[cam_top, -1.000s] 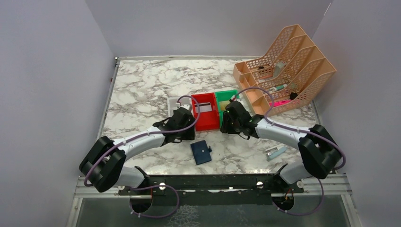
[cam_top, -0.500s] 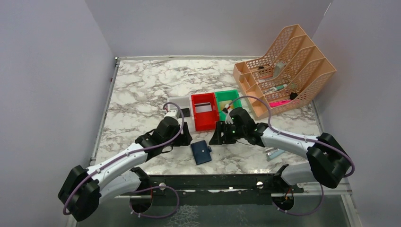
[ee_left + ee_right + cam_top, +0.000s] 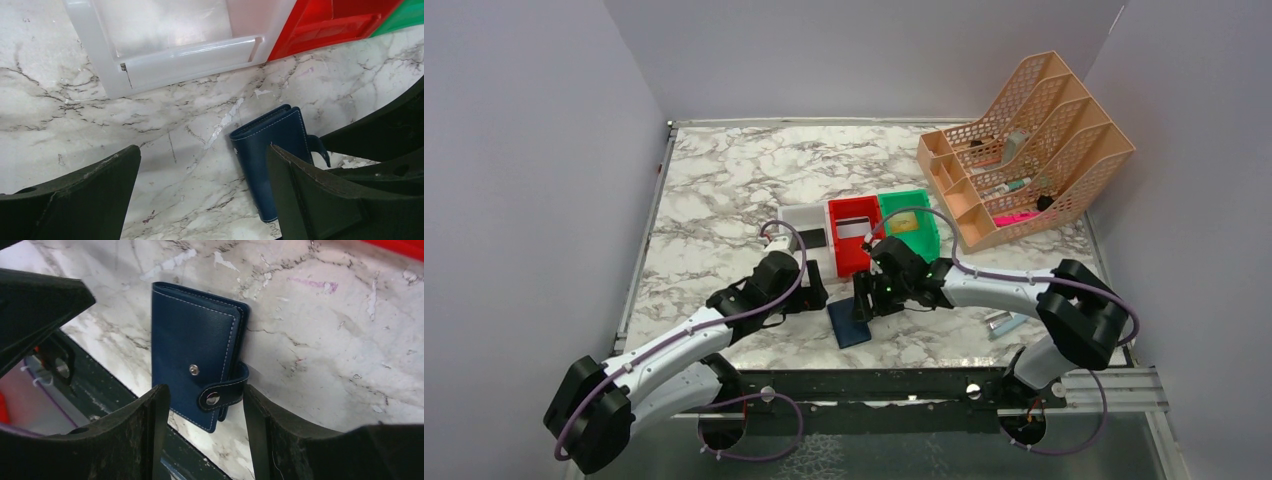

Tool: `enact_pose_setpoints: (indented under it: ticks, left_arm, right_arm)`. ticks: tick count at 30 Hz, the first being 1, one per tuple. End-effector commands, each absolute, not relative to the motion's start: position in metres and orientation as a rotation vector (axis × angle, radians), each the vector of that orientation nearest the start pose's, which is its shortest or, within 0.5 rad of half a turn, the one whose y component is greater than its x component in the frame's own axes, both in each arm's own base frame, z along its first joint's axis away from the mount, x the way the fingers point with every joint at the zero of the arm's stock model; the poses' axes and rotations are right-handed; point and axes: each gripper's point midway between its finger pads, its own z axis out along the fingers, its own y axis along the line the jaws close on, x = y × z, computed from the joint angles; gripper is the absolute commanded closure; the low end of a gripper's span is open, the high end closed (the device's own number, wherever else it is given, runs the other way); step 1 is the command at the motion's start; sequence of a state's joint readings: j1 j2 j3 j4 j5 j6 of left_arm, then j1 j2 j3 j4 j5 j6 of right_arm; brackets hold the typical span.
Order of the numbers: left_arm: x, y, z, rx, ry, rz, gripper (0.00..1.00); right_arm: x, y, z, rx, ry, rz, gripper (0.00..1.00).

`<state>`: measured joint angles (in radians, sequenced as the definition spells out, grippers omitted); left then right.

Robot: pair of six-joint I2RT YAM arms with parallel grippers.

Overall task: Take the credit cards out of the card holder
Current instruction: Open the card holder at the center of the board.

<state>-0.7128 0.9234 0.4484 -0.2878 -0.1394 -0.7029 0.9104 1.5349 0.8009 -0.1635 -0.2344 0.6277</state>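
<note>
To the left of the bins, the marble table point(image 3: 714, 190) is bare out to its left edge, and the far strip is bare up to the back wall. The left gripper point(image 3: 200, 162) hangs just on the near side of the white bin point(image 3: 185, 57). Its fingers are spread wide, with only marble between them.

3 bins stand touching in 1 row: white, red bin point(image 3: 856, 262) and green bin point(image 3: 929, 225). Each holds 1 card: the black card point(image 3: 812, 238), the whitish card point(image 3: 855, 229) and the gold card point(image 3: 906, 224).

The 1 card holder point(image 3: 192, 347) lies flat and folded close to the table's near edge, its snap tab off the stud. The right gripper point(image 3: 202, 395) is over it, released, with 1 finger on either side of the tab.

Further right lies 1 silver-blue stapler-like object point(image 3: 1006, 322). Beyond it, 1 peach organiser point(image 3: 1024, 150) stands against the right wall.
</note>
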Motion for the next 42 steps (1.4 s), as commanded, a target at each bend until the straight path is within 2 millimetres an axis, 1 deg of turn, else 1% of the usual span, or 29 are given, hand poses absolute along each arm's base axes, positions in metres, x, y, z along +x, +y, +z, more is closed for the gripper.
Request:
enact_pose_setpoints:
  ticks: [1, 4, 6, 9, 11, 13, 14, 17, 18, 21, 24, 28, 31, 33, 36, 42]
  left_arm:
    - [0.205, -0.172, 0.072, -0.091, 2.388, -0.504, 0.01]
    - [0.205, -0.174, 0.074, -0.079, 2.381, -0.518, 0.01]
    - [0.205, -0.173, 0.076, -0.071, 2.372, -0.518, 0.01]
    - [0.205, -0.171, 0.078, -0.069, 2.359, -0.515, 0.01]
    - [0.205, -0.171, 0.078, -0.074, 2.357, -0.519, 0.01]
    - [0.205, -0.172, 0.078, -0.079, 2.357, -0.524, 0.01]
    - [0.204, -0.173, 0.079, -0.077, 2.356, -0.531, 0.01]
    - [0.204, -0.175, 0.078, -0.074, 2.361, -0.546, 0.01]
    - [0.204, -0.176, 0.078, -0.074, 2.362, -0.552, 0.01]
    - [0.204, -0.179, 0.079, -0.079, 2.362, -0.569, 0.01]
    - [0.204, -0.181, 0.083, -0.091, 2.351, -0.592, 0.01]
    - [0.206, -0.187, 0.089, -0.089, 2.325, -0.640, 0.01]
    - [0.205, -0.192, 0.093, -0.075, 2.311, -0.676, 0.01]
    - [0.205, -0.193, 0.094, -0.068, 2.307, -0.682, 0.01]
    - [0.206, -0.193, 0.096, -0.066, 2.299, -0.686, 0.01]
    - [0.206, -0.191, 0.100, -0.074, 2.287, -0.686, 0.01]
  right_arm:
    - [0.178, 0.309, 0.034, -0.440, 2.671, 0.668, 0.43]
    - [0.185, 0.299, 0.032, -0.365, 2.665, 0.586, 0.52]
    - [0.186, 0.296, 0.033, -0.343, 2.655, 0.577, 0.57]
    - [0.185, 0.300, 0.033, -0.343, 2.647, 0.615, 0.62]
    - [0.183, 0.302, 0.030, -0.332, 2.656, 0.629, 0.67]
    - [0.181, 0.305, 0.027, -0.331, 2.665, 0.652, 0.71]
    - [0.180, 0.306, 0.025, -0.331, 2.670, 0.662, 0.74]
    - [0.178, 0.311, 0.024, -0.326, 2.679, 0.693, 0.94]
    - [0.179, 0.311, 0.024, -0.317, 2.679, 0.697, 0.98]
    - [0.182, 0.308, 0.031, -0.296, 2.656, 0.680, 0.99]
    - [0.186, 0.299, 0.042, -0.273, 2.623, 0.644, 0.99]
    - [0.186, 0.286, 0.056, -0.256, 2.589, 0.610, 0.99]
    - [0.183, 0.282, 0.070, -0.238, 2.546, 0.653, 0.99]
    - [0.180, 0.284, 0.083, -0.238, 2.503, 0.727, 0.99]
    - [0.172, 0.293, 0.094, -0.280, 2.465, 0.841, 0.99]
    - [0.161, 0.319, 0.107, -0.367, 2.467, 1.014, 0.99]
